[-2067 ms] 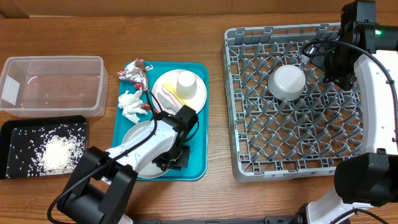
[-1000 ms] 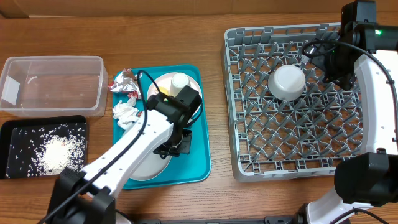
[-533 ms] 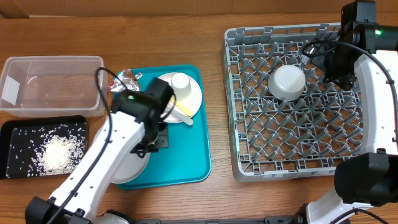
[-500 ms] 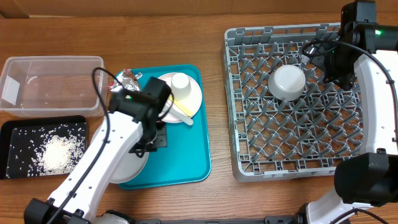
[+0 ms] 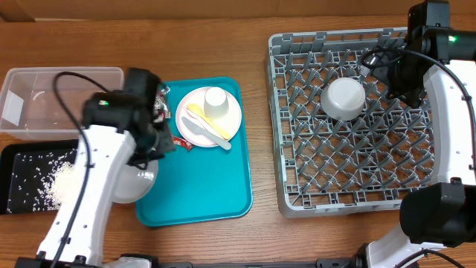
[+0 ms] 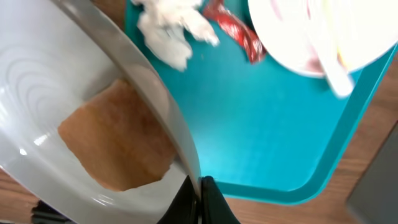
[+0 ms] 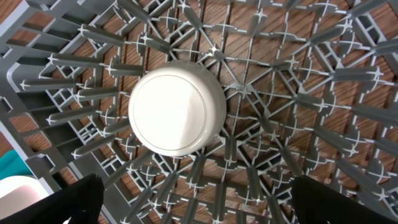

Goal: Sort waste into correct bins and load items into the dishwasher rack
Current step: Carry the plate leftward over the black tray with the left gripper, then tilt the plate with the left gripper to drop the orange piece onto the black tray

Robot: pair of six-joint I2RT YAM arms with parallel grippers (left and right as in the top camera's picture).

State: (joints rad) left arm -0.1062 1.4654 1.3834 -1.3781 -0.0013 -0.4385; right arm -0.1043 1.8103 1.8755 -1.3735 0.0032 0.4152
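My left gripper (image 5: 151,151) is shut on the rim of a round white plate (image 5: 132,183). It holds the plate tilted over the left edge of the teal tray (image 5: 216,186). In the left wrist view the shut fingertips (image 6: 200,190) pinch that plate's (image 6: 74,74) rim. A second plate (image 5: 212,117) on the tray carries a white cup (image 5: 216,100), a yellow utensil (image 5: 195,113) and a white utensil (image 5: 213,135). A red packet (image 5: 182,143) and a white napkin (image 6: 166,30) lie on the tray. My right gripper (image 7: 208,205) is open above the grey rack (image 5: 297,179), near an upturned white bowl (image 5: 343,98).
A clear tub (image 5: 44,104) stands at the far left. A black tray (image 5: 15,160) in front of it holds white rice (image 5: 63,186). A foil wrapper (image 5: 162,104) peeks out beside my left arm. The rack fills the right half of the table.
My left arm has swung left with the plate, from the tray's middle to its left edge. This uncovers the second plate and the red packet. The right arm has not moved.
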